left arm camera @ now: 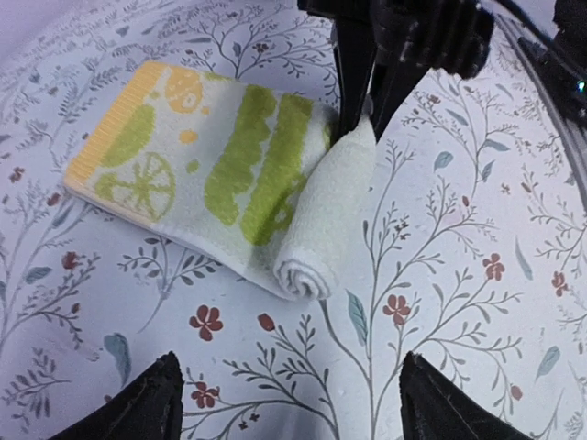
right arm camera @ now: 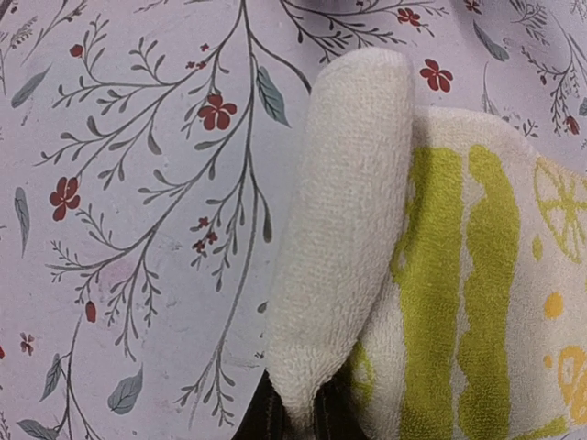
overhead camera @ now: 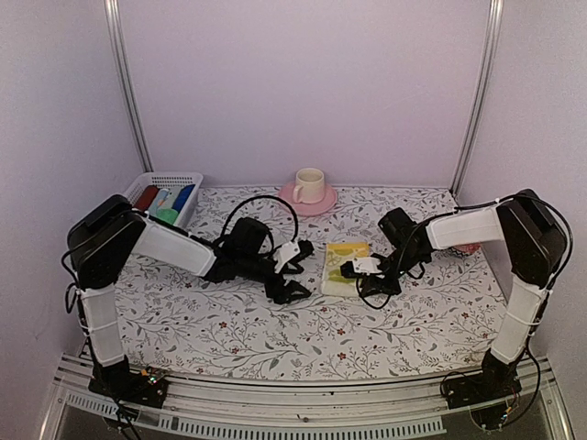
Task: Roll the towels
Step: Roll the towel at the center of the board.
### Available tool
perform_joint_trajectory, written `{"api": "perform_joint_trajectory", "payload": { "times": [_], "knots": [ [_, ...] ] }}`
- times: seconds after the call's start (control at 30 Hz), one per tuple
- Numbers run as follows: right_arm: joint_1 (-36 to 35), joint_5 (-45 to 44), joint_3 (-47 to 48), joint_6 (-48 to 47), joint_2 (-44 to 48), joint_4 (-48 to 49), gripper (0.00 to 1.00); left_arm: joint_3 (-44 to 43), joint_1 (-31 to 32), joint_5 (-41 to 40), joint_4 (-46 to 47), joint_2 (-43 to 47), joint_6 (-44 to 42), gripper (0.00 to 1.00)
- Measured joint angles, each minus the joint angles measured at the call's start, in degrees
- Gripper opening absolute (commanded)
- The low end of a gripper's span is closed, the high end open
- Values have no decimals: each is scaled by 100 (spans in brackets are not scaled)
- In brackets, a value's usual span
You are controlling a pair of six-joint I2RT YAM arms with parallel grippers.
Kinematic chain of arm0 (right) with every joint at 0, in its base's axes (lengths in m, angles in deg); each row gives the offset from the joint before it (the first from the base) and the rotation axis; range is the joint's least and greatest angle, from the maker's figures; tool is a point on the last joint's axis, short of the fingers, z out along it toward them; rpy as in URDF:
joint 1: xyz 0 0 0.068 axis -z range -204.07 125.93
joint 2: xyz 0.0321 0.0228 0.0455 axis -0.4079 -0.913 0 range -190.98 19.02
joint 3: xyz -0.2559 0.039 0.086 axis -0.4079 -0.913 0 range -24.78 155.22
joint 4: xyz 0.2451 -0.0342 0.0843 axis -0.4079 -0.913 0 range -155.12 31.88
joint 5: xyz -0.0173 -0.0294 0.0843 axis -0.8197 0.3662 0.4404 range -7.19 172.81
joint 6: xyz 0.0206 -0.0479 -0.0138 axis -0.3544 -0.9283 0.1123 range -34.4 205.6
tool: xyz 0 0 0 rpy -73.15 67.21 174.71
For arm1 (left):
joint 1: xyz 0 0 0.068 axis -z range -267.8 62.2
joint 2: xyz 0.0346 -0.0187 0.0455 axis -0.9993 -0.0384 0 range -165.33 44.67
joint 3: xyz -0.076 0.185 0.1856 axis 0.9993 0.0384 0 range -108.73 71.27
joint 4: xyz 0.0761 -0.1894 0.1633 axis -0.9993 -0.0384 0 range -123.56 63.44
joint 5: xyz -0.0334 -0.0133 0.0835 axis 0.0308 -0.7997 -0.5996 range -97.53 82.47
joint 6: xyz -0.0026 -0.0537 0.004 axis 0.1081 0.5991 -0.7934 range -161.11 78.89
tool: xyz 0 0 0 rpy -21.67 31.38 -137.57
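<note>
The pale yellow towel (overhead camera: 345,264) with green printed marks lies flat mid-table, its near end wound into a short roll (left arm camera: 316,225). My right gripper (right arm camera: 316,417) is shut on one end of that roll (right arm camera: 348,220); in the left wrist view it (left arm camera: 365,110) comes down onto the roll's far end. Just left of the towel, my left gripper (overhead camera: 301,272) stands open, its fingertips (left arm camera: 138,408) wide apart over bare tablecloth, short of the roll and touching nothing. A bright green cloth (overhead camera: 165,216) shows at the near end of the basket.
A white basket (overhead camera: 147,183) at the back left holds dark red and blue cloth rolls. A pink saucer (overhead camera: 323,203) with a cream cup (overhead camera: 309,183) stands at the back centre. Flower-print cloth covers the table; walls close in on three sides.
</note>
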Motion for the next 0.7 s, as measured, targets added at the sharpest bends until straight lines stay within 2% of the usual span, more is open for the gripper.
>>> {"api": "perform_joint_trajectory", "payload": {
  "times": [0.2,0.33,0.7],
  "knots": [
    [146,466,483,-83,-328,-754,7,380,636,-1137,837,251,-1305,77],
    [232,675,654,-168,-485,-1117,7,376,1058,-1526,1097,234,-2061,69],
    [321,817,754,-273,-555,-1585,7,-11,1325,-2223,1069,-509,-3029,69]
  ]
}}
